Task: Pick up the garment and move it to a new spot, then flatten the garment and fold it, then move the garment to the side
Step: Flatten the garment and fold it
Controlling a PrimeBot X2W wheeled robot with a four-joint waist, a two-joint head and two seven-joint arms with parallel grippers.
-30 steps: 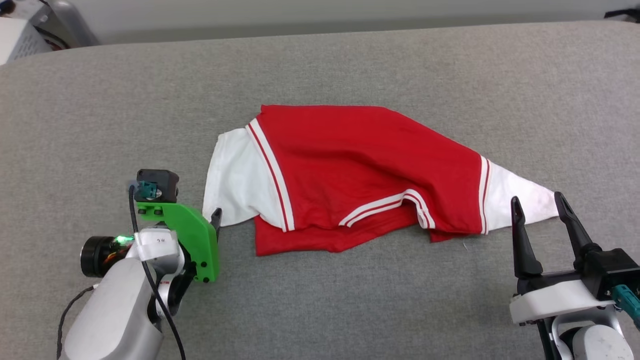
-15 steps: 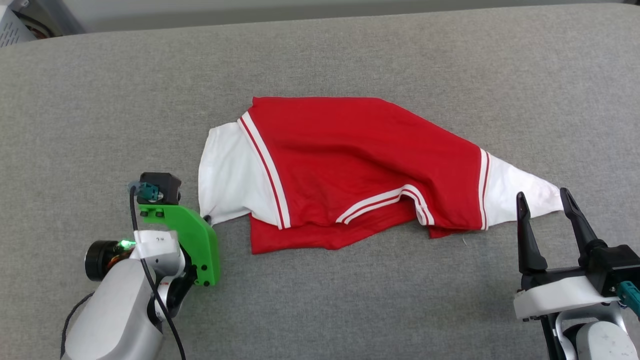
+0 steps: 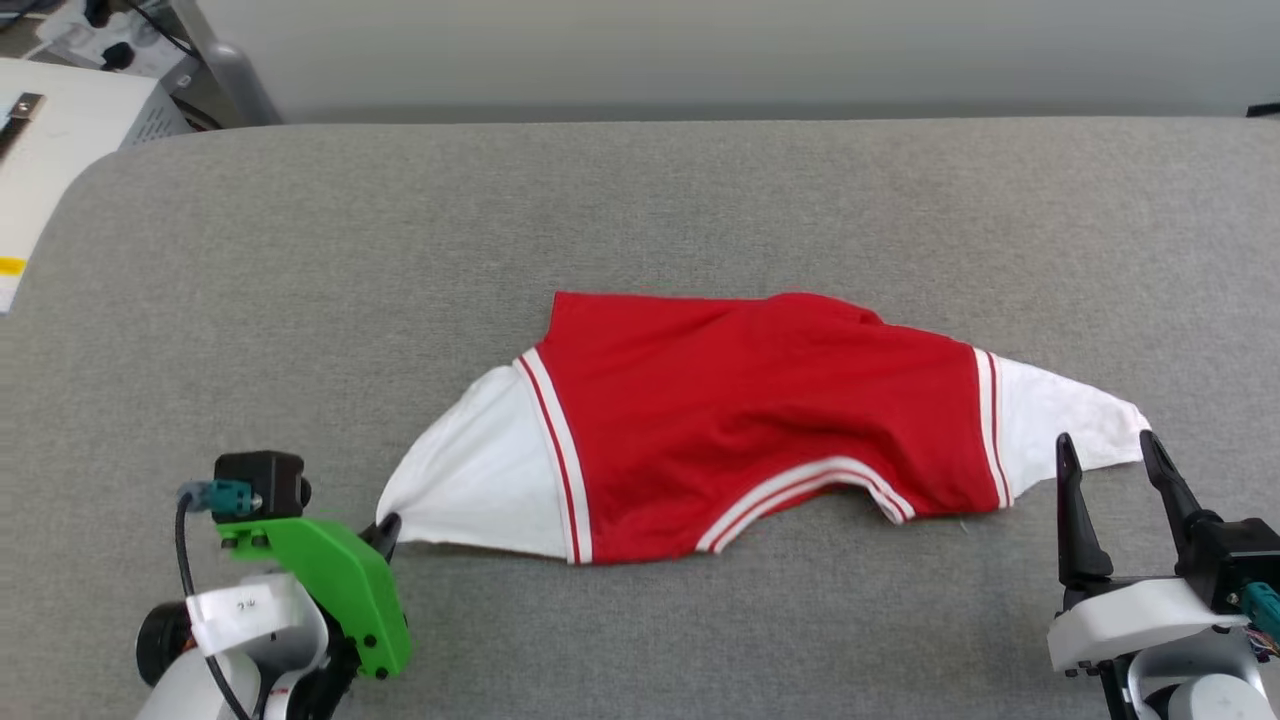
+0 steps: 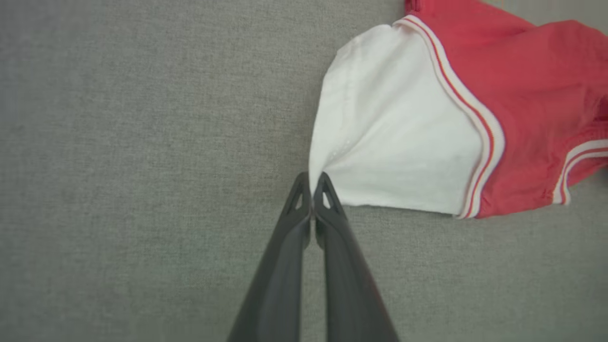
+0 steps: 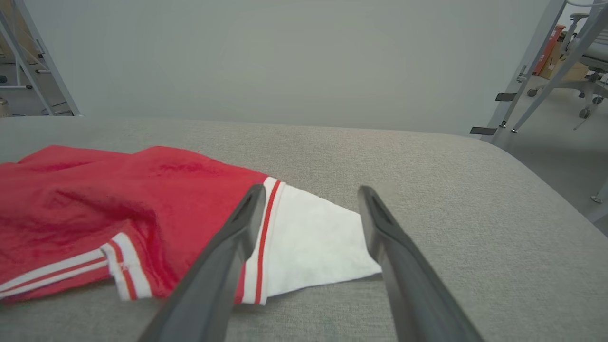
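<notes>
Left gripper pinching a sleeve corner of the red soft-fabric T-shirt, which has white sleeves and striped trim.
The shirt lies rumpled mid-way across the grey cloth-covered table. The right gripper stands with its fingers spread, empty, at the other white sleeve's tip. A white box sits past the table's far left corner, and metal frame legs stand beyond its right end.

The left gripper, open a second ago, now has its jaws pinched on the corner of the left white sleeve of the garment. That sleeve is drawn to a point toward the near left, and the red layer that poked out along the near edge has gone.
</notes>
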